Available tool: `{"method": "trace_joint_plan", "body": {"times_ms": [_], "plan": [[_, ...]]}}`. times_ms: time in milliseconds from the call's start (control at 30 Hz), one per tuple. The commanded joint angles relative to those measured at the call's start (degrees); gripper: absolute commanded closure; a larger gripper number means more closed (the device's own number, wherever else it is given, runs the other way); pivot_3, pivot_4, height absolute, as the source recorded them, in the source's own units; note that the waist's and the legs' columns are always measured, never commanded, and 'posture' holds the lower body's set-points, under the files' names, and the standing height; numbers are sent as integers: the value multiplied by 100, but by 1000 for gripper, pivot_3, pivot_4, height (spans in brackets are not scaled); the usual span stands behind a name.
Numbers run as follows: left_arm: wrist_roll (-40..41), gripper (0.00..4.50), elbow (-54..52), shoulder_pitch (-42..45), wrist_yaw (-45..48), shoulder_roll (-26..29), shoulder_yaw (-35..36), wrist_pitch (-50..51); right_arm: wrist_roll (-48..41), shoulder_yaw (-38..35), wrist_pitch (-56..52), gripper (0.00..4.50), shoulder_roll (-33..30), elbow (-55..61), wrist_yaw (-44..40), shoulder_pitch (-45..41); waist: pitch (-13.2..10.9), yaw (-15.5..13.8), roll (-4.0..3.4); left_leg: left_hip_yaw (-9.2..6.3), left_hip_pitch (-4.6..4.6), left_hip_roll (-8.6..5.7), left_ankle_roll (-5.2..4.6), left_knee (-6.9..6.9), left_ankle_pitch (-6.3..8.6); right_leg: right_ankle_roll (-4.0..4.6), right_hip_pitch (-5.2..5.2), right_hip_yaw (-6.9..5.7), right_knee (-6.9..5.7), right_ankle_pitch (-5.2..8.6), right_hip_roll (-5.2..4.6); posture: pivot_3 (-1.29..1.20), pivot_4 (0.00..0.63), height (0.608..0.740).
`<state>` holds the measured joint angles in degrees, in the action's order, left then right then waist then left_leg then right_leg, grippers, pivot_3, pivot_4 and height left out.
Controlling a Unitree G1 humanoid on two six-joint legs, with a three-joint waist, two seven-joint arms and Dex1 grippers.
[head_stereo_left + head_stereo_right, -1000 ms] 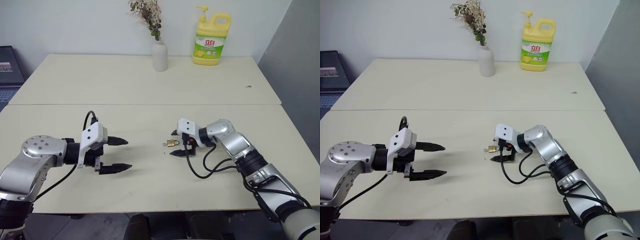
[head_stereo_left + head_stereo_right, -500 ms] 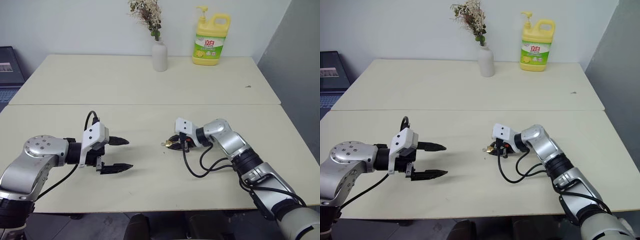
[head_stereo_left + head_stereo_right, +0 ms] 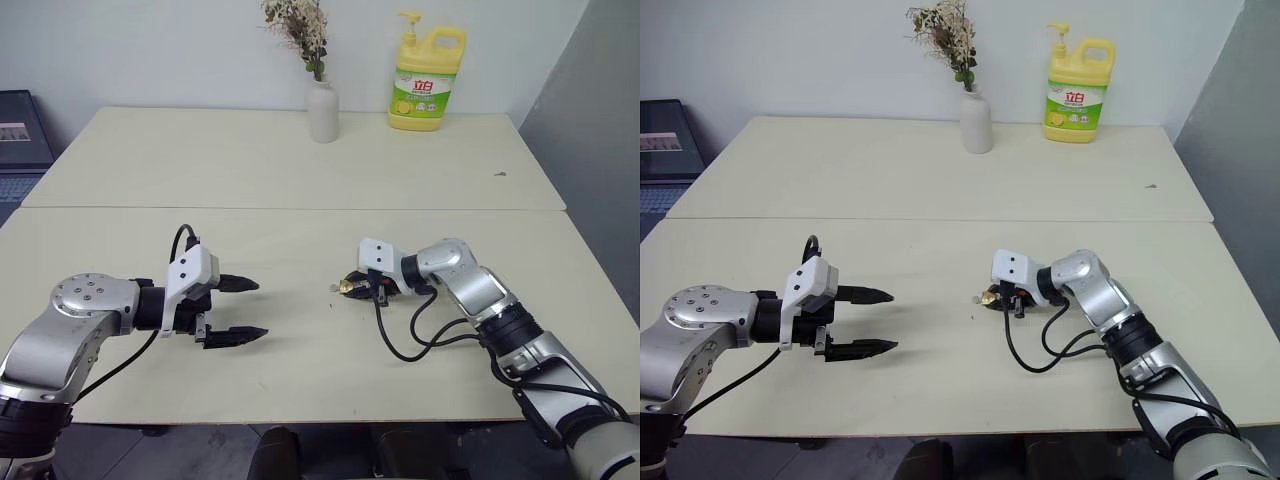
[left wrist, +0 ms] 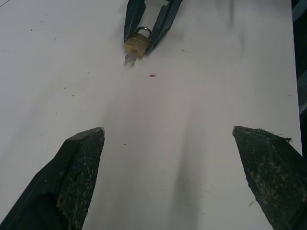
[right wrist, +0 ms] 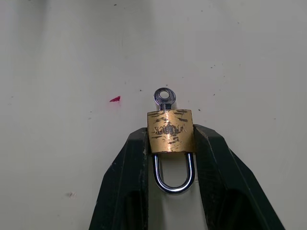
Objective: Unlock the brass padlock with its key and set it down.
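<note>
The right gripper (image 5: 171, 139) is clamping its two black fingers on the sides of the brass padlock (image 5: 170, 131), while the left gripper (image 3: 238, 311) is hovering well apart from it with its jaws spread wide. The padlock is sitting near the middle of the table (image 3: 300, 180), its shackle pointing back between the fingers and the key (image 5: 164, 97) sticking out of its far end. The grip is resting only on the narrow body; a slight twist while the key is turned could be enough to pop the lock loose.
</note>
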<state>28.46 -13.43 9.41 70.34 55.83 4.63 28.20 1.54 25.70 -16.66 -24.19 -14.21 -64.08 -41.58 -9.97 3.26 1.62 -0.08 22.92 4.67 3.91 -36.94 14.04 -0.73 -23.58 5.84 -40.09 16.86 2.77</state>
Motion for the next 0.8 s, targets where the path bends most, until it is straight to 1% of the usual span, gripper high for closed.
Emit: {"method": "trace_joint_plan", "body": {"times_ms": [33, 200, 333, 500, 800], "plan": [[180, 0, 21, 176, -93, -98, 171, 109, -168, -237, -218, 3568, -178, 780, -75, 111, 0, -1, -1, 0, 0, 0, 0, 0, 0, -1, 0, 0, 0, 0, 0, 0, 150, 740], [250, 0, 91, 393, -230, -296, 69, 382, -342, -439, -754, 3568, -431, 1980, 42, 402, -1, -8, -1, -1, 1, -1, 0, 0, 0, -7, 0, 0, 0, 4, 0, 0, 150, 740], [493, 0, 254, 674, -349, -513, 113, 809, -404, -497, -1044, 3568, -644, 2781, 148, 637, 0, -10, 0, -3, 1, -1, 0, -1, 0, -7, 1, -2, 0, 4, 0, 0, 150, 740], [853, 0, 369, 1025, -390, -662, 89, 1379, -434, -545, -1265, 3568, -811, 3313, 254, 671, -1, -1, 1, -5, 1, -2, 0, -2, 0, -25, 1, -3, 0, 14, 0, 0, 150, 740], [794, 0, 508, 1364, -211, -718, -166, 1401, -536, -598, -1564, 3568, -981, 3847, 441, 660, -1, -3, 1, -8, 2, -3, 0, -1, 0, -25, 1, -3, 0, 14, 0, 0, 150, 740]]}}
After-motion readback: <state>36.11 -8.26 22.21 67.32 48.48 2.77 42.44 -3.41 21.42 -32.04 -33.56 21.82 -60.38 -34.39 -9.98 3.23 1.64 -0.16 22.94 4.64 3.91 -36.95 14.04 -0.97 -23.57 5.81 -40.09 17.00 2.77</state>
